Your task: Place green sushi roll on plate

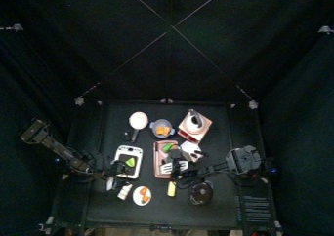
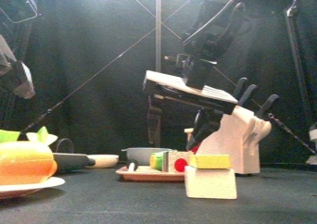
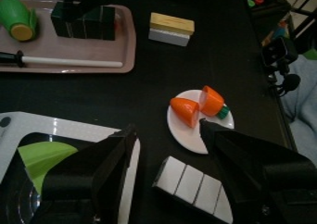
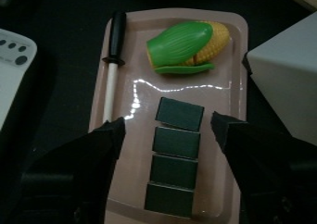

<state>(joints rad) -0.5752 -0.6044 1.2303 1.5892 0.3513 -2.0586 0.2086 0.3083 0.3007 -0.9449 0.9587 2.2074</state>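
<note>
You had four dark green sushi rolls with black sides lined up on a pale pink tray, beside a yellow corn cob in bright green husk and a sharpening rod with a black handle and white shaft. Your small white plate carried an orange carrot with a green top, and the table beneath was black.

The top view looks straight down from high up; the front view looks level from the table edge. Both wrist views look down closely, sharing the pink tray just beyond their jaws.
</note>
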